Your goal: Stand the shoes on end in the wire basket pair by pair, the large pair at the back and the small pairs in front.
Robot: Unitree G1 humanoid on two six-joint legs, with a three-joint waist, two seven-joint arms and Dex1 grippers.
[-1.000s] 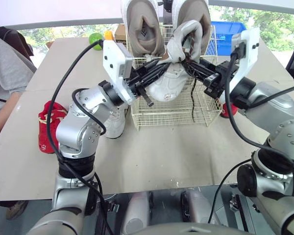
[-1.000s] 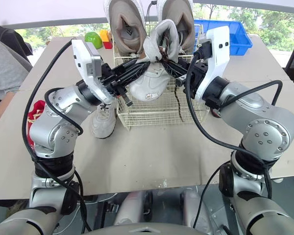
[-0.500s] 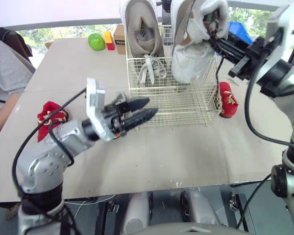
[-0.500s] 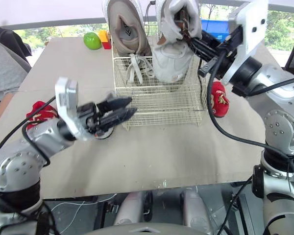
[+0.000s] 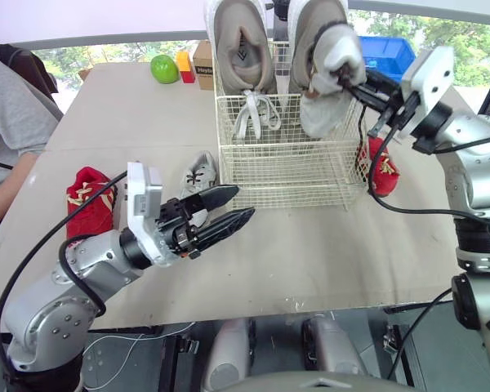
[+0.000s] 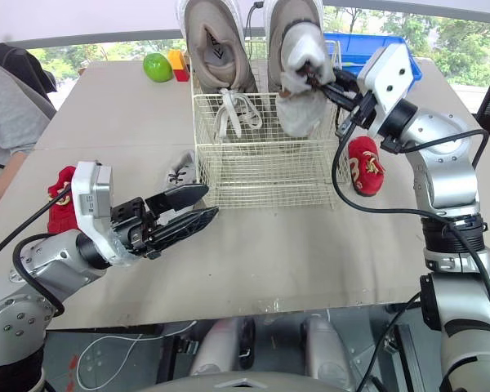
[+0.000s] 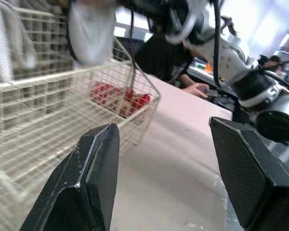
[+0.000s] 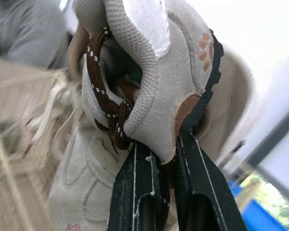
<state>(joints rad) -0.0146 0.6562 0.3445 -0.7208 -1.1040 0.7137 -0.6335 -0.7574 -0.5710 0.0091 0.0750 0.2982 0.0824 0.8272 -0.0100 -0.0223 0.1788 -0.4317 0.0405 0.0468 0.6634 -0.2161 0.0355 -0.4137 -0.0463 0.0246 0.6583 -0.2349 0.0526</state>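
Note:
The wire basket [image 5: 290, 175] stands mid-table. Two large beige shoes [image 5: 238, 49] stand on end at its back. My right gripper [image 5: 349, 80] is shut on the heel of a small pale shoe with brown laces [image 5: 328, 86]. That shoe hangs toe down in the basket's right side, in front of the right large shoe; the right wrist view shows the pinched heel [image 8: 183, 72]. My left gripper [image 5: 243, 202] is open and empty, low over the table at the basket's front left. A small white shoe [image 5: 198, 175] lies beside the basket's left wall. One red shoe [image 5: 88, 204] lies left, another red shoe [image 5: 382, 163] right.
A person's sleeve [image 5: 8, 114] is at the table's left edge. A green apple [image 5: 162, 68], a yellow block [image 5: 183, 64] and a cardboard box [image 5: 201, 65] sit at the back left. A blue bin [image 5: 388, 51] stands behind the basket on the right.
My left gripper let go of the pale shoe, opened and drew back down to the basket's front left. My right gripper carried the shoe sideways, toe down, to the basket's right side.

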